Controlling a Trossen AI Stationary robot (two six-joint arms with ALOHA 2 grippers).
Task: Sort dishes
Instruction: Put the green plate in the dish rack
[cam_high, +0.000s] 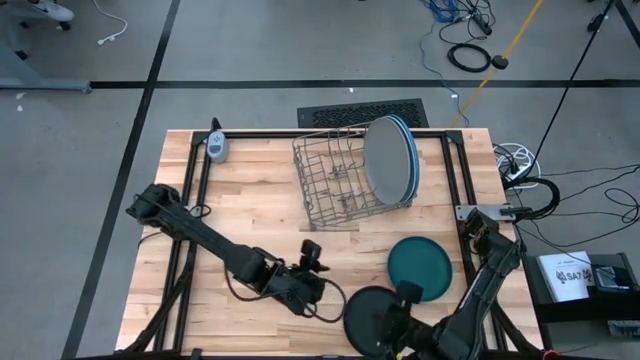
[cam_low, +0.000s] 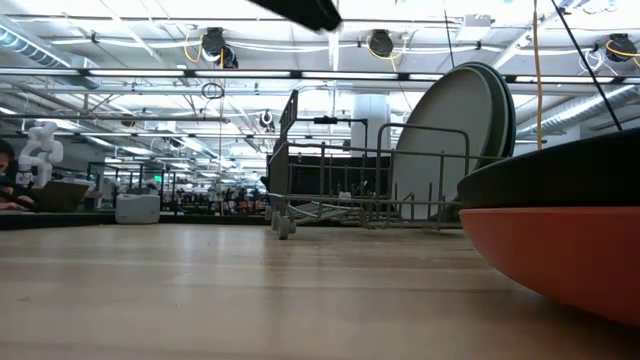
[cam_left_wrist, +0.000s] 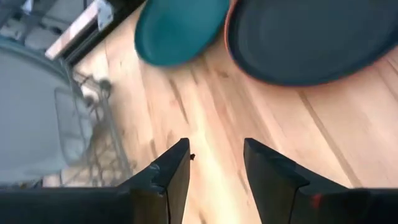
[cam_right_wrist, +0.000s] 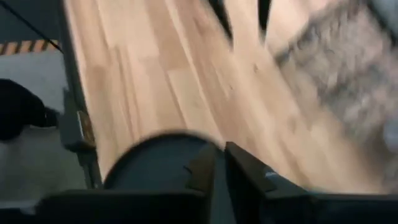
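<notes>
A black plate lies in an orange plate at the table's near edge. The orange rim shows around it in the left wrist view. A dark teal plate lies flat just beyond them. Large pale blue plates stand on edge in the grey wire rack. My right gripper is nearly shut, high above the black plate. My left gripper is open and empty over bare wood, to the left of the black plate. My right gripper has nothing between its two nearly closed fingers. The fingers come slanting down from the table's right. The plate still sits on the orange plate.
A small grey device lies at the far left corner. The rack stands at the far middle, and bare wood lies between it and my left arm. Metal frame rails run along the table's sides.
</notes>
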